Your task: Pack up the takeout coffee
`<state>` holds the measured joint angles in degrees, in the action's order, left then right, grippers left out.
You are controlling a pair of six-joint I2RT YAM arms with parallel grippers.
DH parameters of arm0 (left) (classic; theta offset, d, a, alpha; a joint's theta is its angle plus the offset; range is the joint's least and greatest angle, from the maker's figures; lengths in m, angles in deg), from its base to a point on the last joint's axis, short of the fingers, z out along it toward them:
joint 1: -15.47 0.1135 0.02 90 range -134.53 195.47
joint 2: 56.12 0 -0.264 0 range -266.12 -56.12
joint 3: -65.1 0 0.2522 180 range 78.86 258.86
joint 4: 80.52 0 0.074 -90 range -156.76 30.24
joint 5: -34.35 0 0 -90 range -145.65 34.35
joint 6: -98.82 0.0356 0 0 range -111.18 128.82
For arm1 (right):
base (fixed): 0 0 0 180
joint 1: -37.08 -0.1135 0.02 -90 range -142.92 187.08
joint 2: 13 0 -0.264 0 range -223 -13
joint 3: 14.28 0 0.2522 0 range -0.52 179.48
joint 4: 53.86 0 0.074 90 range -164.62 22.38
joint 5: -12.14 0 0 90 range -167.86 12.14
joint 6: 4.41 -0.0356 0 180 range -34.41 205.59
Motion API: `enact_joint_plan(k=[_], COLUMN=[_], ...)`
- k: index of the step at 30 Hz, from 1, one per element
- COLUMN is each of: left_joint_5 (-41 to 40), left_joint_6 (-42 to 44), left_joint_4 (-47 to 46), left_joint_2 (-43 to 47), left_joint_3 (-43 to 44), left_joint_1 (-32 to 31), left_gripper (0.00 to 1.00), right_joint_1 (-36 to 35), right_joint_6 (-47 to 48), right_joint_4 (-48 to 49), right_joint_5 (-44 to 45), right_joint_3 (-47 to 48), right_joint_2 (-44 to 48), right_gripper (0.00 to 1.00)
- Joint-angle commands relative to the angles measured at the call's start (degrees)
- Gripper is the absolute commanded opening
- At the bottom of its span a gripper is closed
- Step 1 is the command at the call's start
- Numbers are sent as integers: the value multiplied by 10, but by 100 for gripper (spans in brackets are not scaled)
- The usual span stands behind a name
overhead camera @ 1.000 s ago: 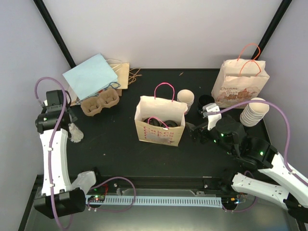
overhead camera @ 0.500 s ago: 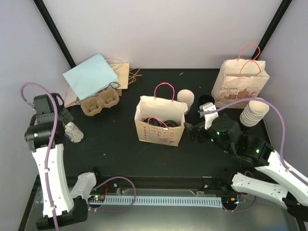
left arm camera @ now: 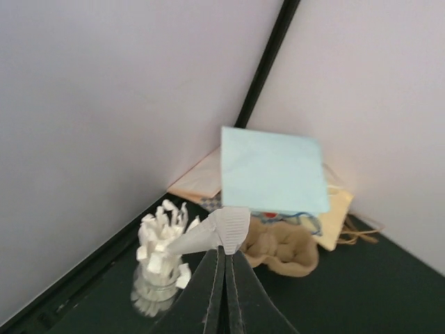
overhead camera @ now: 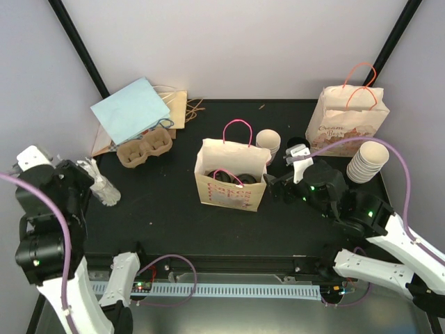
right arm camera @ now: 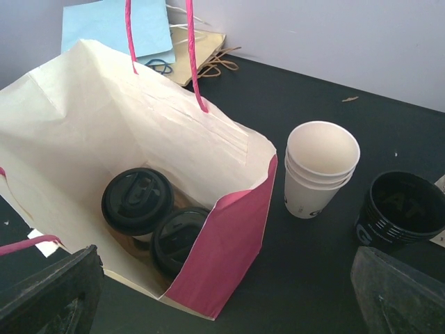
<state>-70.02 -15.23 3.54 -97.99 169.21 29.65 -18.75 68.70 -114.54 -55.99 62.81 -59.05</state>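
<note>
Lidded cups (right arm camera: 138,202): two, in the open bag (right arm camera: 83,118) just ahead of the right claw (overhead camera: 279,186).
Standing printed bags: two (the closed bag (overhead camera: 351,122) stands well apart from that claw).
Empty-cup stacks (right arm camera: 321,167): two.
Black lid stack (right arm camera: 403,209): one.
Flat bags (overhead camera: 131,110): three seen.
Pulp carrier (overhead camera: 144,149): one.
Packet jar (left arm camera: 158,268): one, below the left claw (left arm camera: 224,292), which pinches one packet (left arm camera: 212,233).

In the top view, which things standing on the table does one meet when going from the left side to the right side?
Jar → carrier → open bag → white cups → black lids → printed bag → more white cups.
</note>
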Motion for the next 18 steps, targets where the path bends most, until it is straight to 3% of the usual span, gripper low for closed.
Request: enact_joint_plan(k=[1,5,18], left_joint_5=[59,105,435], left_joint_6=[-5,-29,-74], left_joint_4=[-21,-66,-317], left_joint_2=[26,53,94], left_joint_3=[33,36,3], left_joint_1=[2,2,2], left_gripper=[1,1,2], right_joint_1=[3,3,3], right_joint_6=[-4,-4,-6], right_joint_4=[-7,-12,-25], right_joint_5=[7,13,30], right_joint_3=[23,33,51], right_joint_2=[0,-2,-2], right_gripper=[100,100,100])
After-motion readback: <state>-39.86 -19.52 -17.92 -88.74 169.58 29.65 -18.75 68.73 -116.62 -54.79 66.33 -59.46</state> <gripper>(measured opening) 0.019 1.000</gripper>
